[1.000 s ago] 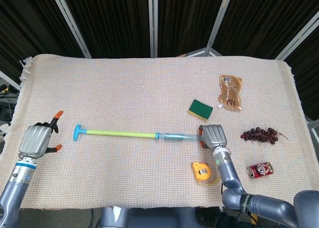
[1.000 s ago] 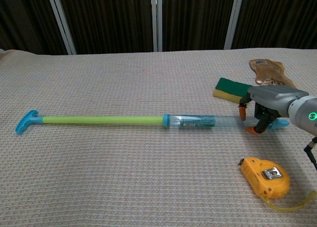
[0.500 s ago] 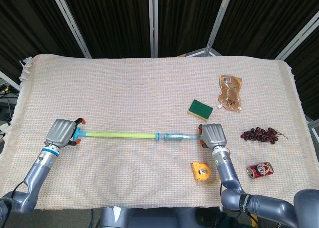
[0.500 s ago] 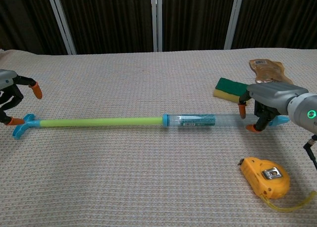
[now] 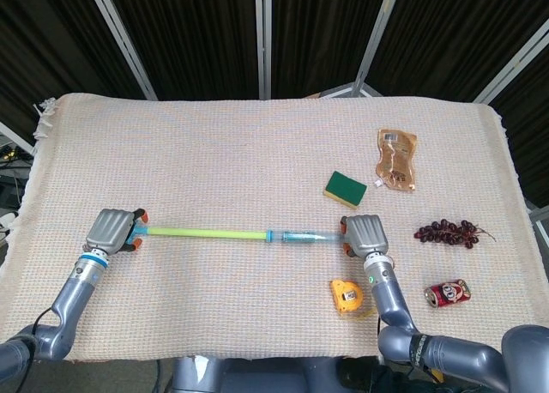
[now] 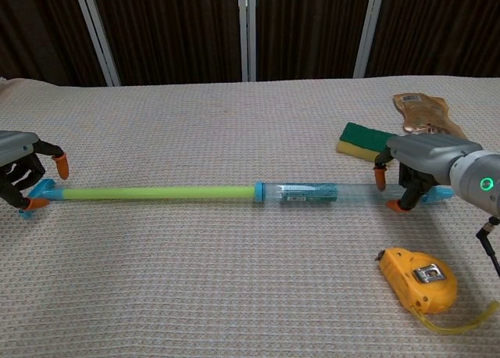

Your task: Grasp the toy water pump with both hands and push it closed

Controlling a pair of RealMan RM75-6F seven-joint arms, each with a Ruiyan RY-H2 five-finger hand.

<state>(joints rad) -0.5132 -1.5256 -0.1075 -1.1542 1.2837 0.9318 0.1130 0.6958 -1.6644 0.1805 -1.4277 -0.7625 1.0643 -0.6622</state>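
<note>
The toy water pump lies drawn out across the cloth: blue T-handle [image 6: 41,191] at the left, green rod [image 5: 206,232] [image 6: 156,193], then the clear barrel [image 5: 304,236] [image 6: 312,191]. My left hand [image 5: 111,228] [image 6: 17,169] curls around the T-handle, with an orange fingertip on each side of it. My right hand [image 5: 365,233] [image 6: 426,159] grips the barrel's far end, one fingertip behind the tube and one in front. The blue tip of the barrel [image 6: 444,192] pokes out past the right hand.
A yellow tape measure [image 5: 346,295] [image 6: 418,278] lies just in front of the right hand. A green sponge [image 5: 345,187] [image 6: 361,137] and a brown pouch [image 5: 395,158] sit behind the right hand. Grapes [image 5: 446,232] and a red can [image 5: 448,293] lie at the right.
My left hand swept in from the table's left edge and closed around the T-handle. The right hand stayed on the barrel end.
</note>
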